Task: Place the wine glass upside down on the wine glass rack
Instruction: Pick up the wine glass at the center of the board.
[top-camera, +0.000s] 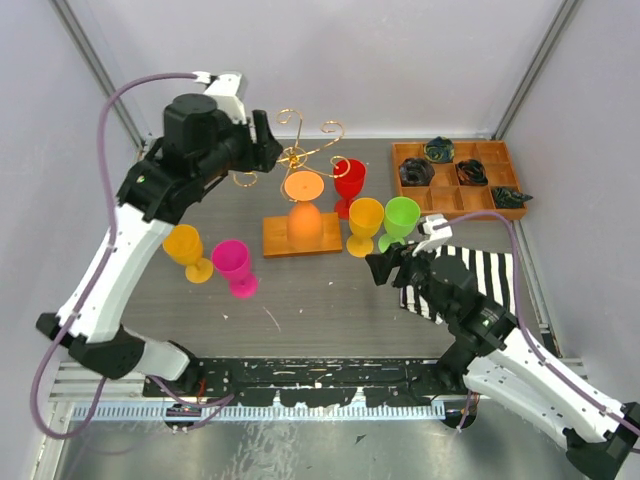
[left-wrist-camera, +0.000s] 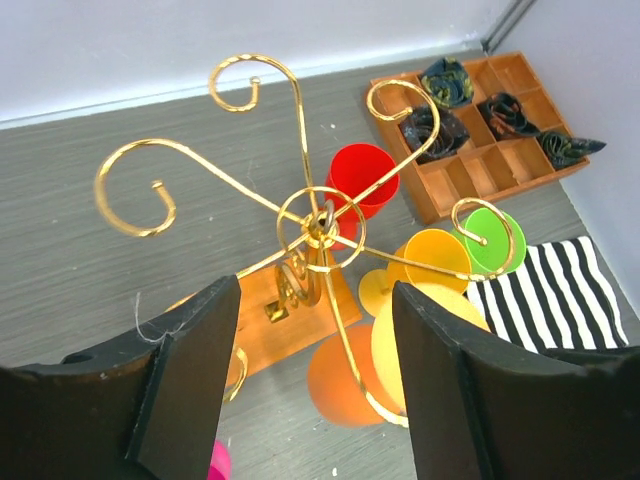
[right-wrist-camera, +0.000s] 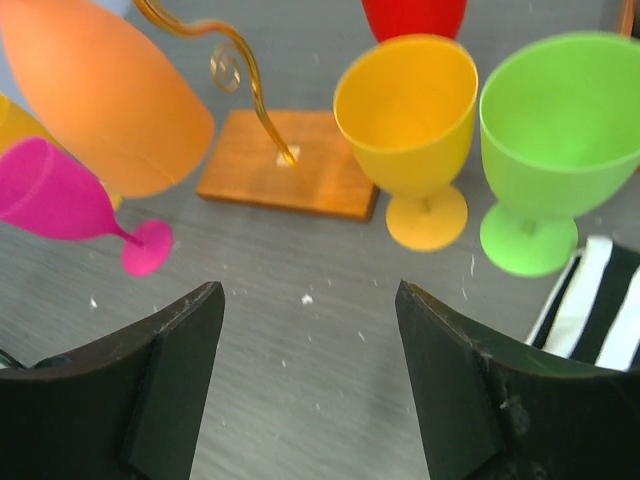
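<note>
1. The wine glass rack (left-wrist-camera: 318, 228), a thin gold wire stand with curled scroll arms on a slim post, stands on a flat rectangular orange-brown wooden base (top-camera: 278, 243) near the middle of the grey wood-grain table (top-camera: 330, 305).
2. The matte orange plastic wine glass (top-camera: 303, 205) hangs upside down from one of the rack's arms. Its foot is up at the wire and its bowl points down over the base.
3. The left gripper (left-wrist-camera: 315, 295) hovers just above and to the left of the top of the rack. Its black fingers stand apart with nothing between them, and the scroll arms show through the gap.
4. The right gripper (right-wrist-camera: 308, 295) is well above the table, near the front of the cups. Its fingers are spread wide and hold nothing.
5. A red plastic goblet (top-camera: 349, 180) stands just right of the rack. A yellow goblet (right-wrist-camera: 410, 120) and a lime-green goblet (right-wrist-camera: 555, 130) stand side by side, upright, in front of it.
6. A yellow-orange goblet (top-camera: 186, 250) and a pink goblet (top-camera: 234, 268) stand next to each other left of the base.
7. A compartmented orange-brown wooden tray (top-camera: 497, 155) sits in the far right corner. Four dark, crumpled, cloth-like bundles (left-wrist-camera: 447, 80) are in it, one to a compartment. The rightmost spills over the tray's edge.
8. A black-and-white striped cloth (top-camera: 482, 272) lies in front of the tray, under the right arm.
</note>
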